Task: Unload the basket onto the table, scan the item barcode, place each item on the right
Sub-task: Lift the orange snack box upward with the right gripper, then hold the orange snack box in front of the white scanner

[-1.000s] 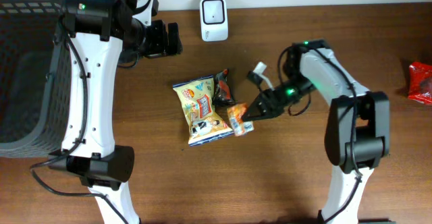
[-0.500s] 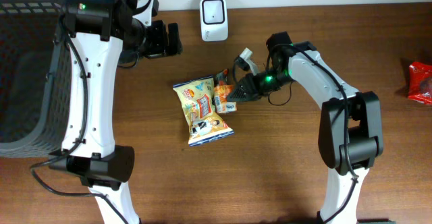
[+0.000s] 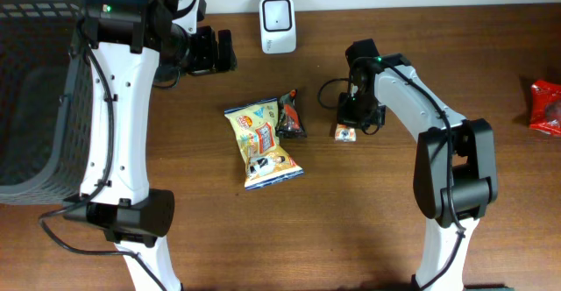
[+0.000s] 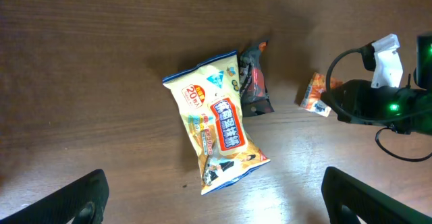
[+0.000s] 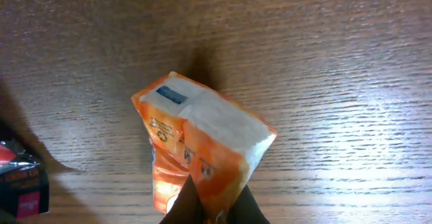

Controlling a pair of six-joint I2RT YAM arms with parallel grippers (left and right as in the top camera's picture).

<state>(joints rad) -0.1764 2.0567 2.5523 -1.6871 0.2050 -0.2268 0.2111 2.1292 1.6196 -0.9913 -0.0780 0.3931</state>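
Observation:
My right gripper (image 3: 349,123) points straight down, shut on a small orange packet (image 3: 345,133) over the wood table. In the right wrist view the two dark fingers (image 5: 182,209) pinch the orange packet (image 5: 202,143) by its lower edge, with the right gripper (image 5: 214,210) at the frame's bottom. A white barcode scanner (image 3: 278,13) stands at the table's far edge, up and left of the packet. My left gripper (image 3: 215,53) hovers open near the scanner and holds nothing; its wrist view shows the left gripper (image 4: 212,177) with fingers (image 4: 74,197) spread wide.
A yellow snack bag (image 3: 263,146) and a small dark packet (image 3: 290,118) lie mid-table, left of the orange packet. A grey mesh basket (image 3: 26,89) fills the left side. A red packet (image 3: 545,105) lies at the right edge.
The right gripper held the orange packet beside the yellow bag, then moved it to the right of the dark packet, lowered it, and turned to point downward. The left arm stayed still.

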